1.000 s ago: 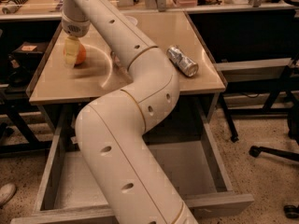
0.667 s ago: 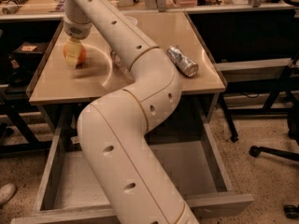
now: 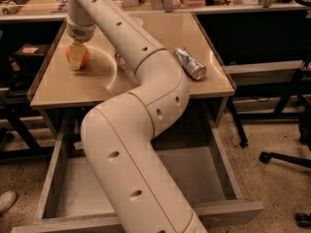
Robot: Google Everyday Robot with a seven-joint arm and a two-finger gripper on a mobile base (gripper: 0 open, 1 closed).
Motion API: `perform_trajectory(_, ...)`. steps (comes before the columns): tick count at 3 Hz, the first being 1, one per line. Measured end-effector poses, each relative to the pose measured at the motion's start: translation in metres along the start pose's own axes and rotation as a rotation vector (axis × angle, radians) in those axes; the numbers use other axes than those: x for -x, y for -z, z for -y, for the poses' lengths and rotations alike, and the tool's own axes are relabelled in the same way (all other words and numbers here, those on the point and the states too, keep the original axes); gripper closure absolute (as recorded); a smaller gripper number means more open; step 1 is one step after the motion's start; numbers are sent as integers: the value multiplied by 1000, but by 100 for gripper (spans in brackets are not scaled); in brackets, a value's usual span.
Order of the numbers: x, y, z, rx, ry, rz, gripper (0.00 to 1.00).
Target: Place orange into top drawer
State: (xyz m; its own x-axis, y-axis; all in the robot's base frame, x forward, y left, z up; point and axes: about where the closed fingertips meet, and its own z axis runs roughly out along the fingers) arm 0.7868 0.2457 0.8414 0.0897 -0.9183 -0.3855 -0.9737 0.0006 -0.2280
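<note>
At the far lower left of the frame, the toe of a white shoe (image 3: 6, 201) is poking in over the speckled floor. Just right of it, the top drawer (image 3: 52, 178) is standing pulled out across the bottom of the frame, and its flat grey bottom is showing on both sides of the arm (image 3: 146, 130).

In the upper left, the orange (image 3: 81, 57) is sitting near the left end of the tan table (image 3: 73, 89). The gripper (image 3: 75, 58) is reaching down at a slant onto it from above. We cannot tell whether the gripper is already clamped on the fruit or only standing around it. The fruit is touching the tabletop.

We are judging the orange to be light and firm, with a smooth skin that may slip, and round enough to roll if it is nudged or dropped. We are thinking the best hold is across its widest part, from opposite sides, with just enough pressure to avoid bruising it. It should be released low over the drawer bottom.

The arm is sweeping from the upper left down through the centre. Right of centre, a silver can (image 3: 190, 63) is lying on its side, well apart from the fruit. At the right edge, a black chair base (image 3: 286, 159) is resting on the floor.
</note>
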Motion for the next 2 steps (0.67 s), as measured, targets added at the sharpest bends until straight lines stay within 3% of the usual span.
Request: perform_trajectory(2, 0, 0, 0, 0, 0, 0, 78)
